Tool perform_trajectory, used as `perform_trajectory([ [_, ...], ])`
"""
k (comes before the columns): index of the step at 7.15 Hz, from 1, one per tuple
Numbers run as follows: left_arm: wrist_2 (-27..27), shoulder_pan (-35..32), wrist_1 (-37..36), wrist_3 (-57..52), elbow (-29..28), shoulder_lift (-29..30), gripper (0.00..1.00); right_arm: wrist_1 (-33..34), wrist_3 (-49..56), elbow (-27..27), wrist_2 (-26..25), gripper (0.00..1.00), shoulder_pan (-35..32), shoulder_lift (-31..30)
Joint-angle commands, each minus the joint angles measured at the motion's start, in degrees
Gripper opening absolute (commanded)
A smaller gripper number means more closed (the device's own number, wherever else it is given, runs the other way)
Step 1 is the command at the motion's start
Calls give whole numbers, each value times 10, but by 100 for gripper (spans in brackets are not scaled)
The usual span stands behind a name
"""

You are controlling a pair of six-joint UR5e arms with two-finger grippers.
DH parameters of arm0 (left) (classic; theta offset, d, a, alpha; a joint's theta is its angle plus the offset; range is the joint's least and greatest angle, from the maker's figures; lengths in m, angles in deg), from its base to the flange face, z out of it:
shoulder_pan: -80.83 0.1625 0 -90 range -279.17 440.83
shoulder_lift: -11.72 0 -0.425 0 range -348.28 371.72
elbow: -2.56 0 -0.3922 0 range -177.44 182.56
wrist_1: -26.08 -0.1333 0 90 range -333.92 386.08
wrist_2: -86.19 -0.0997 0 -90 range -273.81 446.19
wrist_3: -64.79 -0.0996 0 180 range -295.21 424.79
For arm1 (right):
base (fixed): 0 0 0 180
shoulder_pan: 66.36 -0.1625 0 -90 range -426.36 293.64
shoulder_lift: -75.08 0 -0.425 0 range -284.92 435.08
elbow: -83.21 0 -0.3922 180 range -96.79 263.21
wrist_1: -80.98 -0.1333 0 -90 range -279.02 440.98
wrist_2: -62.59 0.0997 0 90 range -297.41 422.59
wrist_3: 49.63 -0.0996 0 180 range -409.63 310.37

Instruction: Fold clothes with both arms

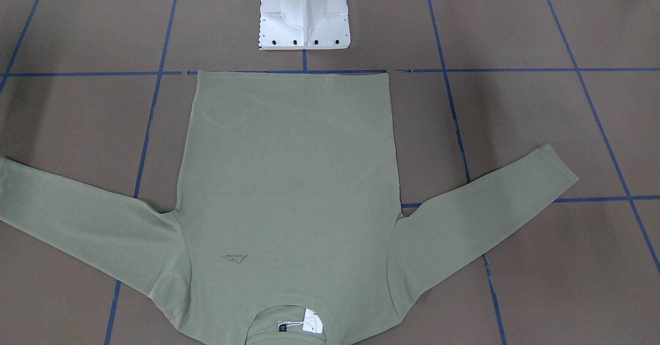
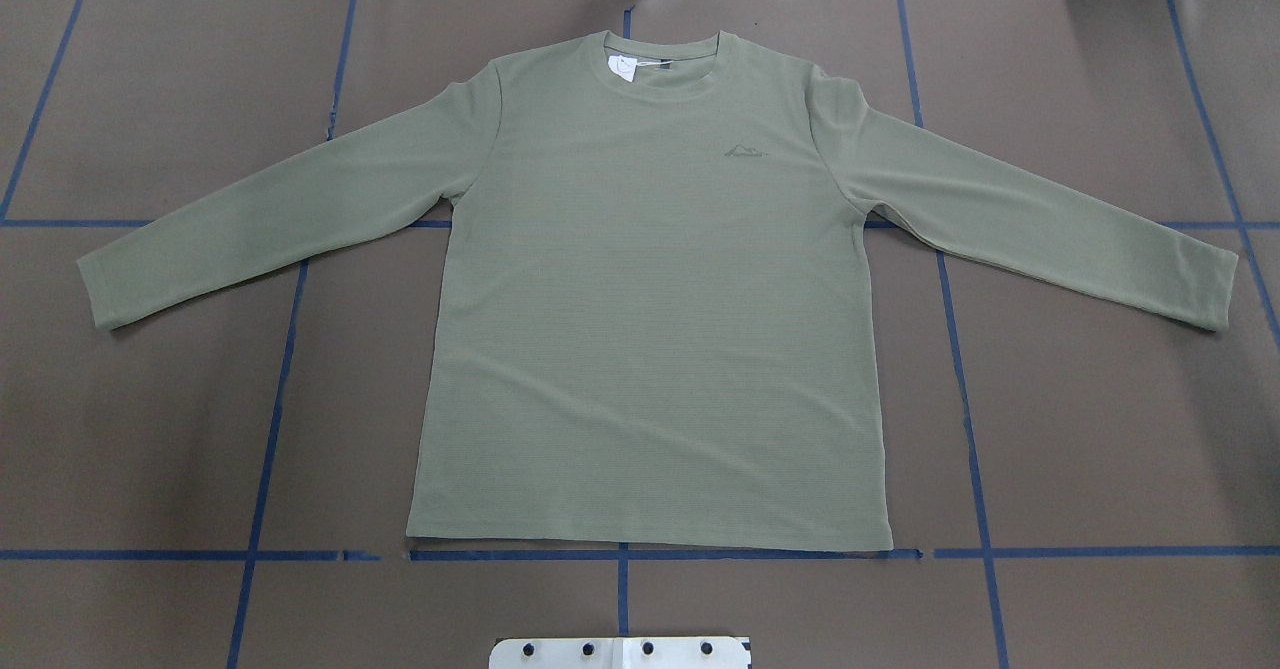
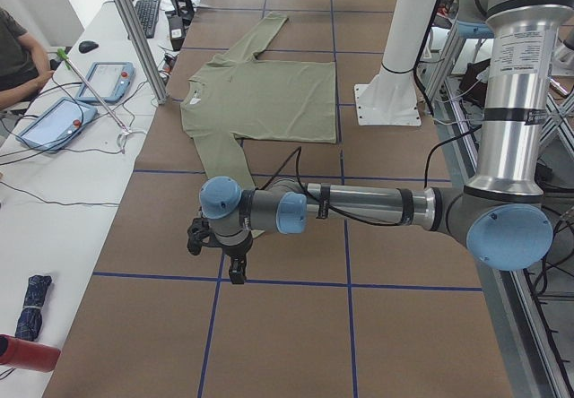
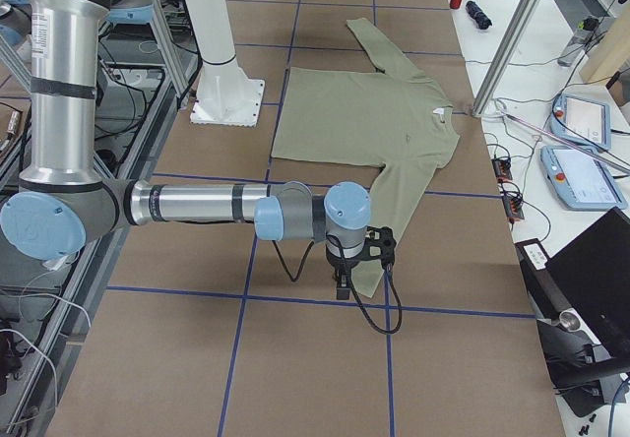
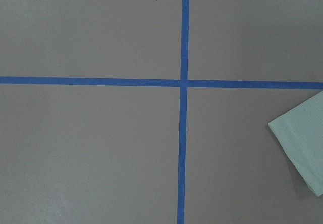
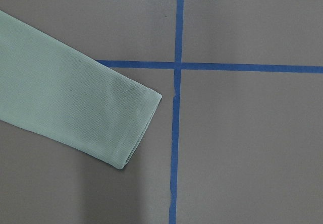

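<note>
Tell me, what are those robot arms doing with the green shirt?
Nothing is folded yet. The green long-sleeved shirt lies flat on the brown table, front up, sleeves spread. The left arm hangs above the table beside one cuff, the right arm beside the other cuff. Neither touches the shirt. Whether their fingers are open cannot be told.

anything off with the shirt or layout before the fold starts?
Nothing stands out. The green shirt lies flat, logo side up, both sleeves spread out to the sides, its hem running along the blue tape line. A white tag sits at the collar. No spill or damage shows.
</note>
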Motion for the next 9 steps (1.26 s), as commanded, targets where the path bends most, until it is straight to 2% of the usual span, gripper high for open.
perform_trajectory([
  [1,0,0,3,-1,1,1,100,-1,-2,2,2,100,3,2],
  [2,0,0,11,-1,0,6,100,-1,-2,2,2,100,3,9],
  [4,-2,0,123,3,-9,7,100,-15,-2,2,-2,100,13,15],
  [7,3,6,196,4,-35,15,100,-22,-1,-9,2,100,20,24],
  [8,1,7,213,36,-44,17,100,-49,0,-20,0,100,45,26],
  [9,-4,11,240,37,-48,24,100,-102,-2,-57,1,100,49,21],
])
